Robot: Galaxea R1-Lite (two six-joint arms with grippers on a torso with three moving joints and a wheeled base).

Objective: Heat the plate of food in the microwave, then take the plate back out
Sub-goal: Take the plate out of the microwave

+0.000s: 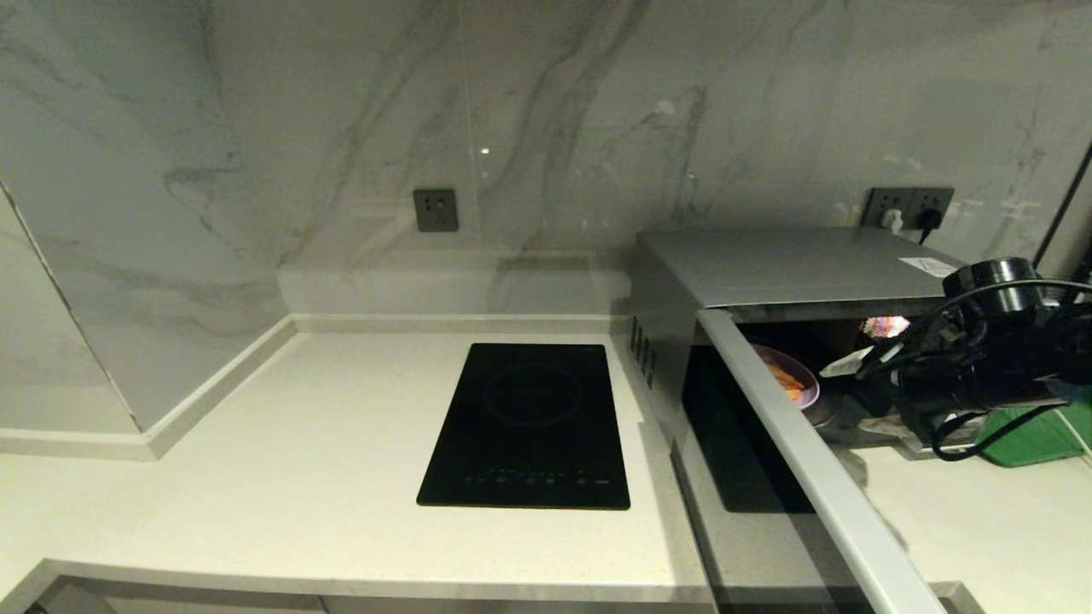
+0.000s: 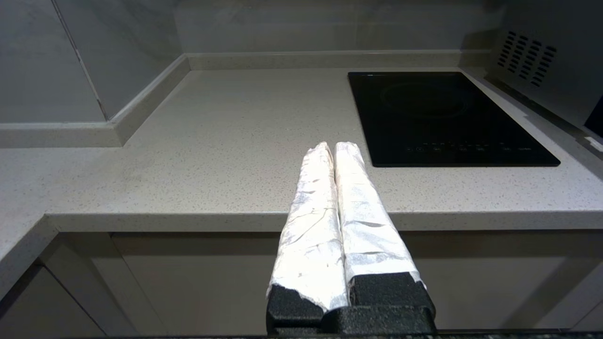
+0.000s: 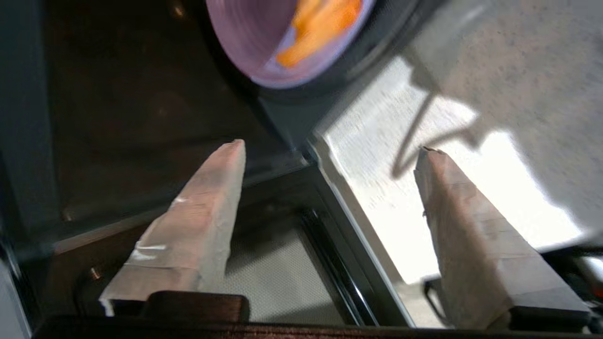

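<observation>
Right hand [image 3: 330, 150] fingers spread wide, left hand [image 2: 335, 146] fingers pressed together

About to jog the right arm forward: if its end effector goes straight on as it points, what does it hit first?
Probably the plate of food inside the open microwave. The right end effector is open and aimed at the cavity; nothing shows between. Depth is unclear, so the cavity's front sill may come first.

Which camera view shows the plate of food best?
The right wrist view: the plate of food fills its upper part, beyond the open right gripper. The head view shows only an edge of it inside the microwave. The left wrist view shows none.
</observation>
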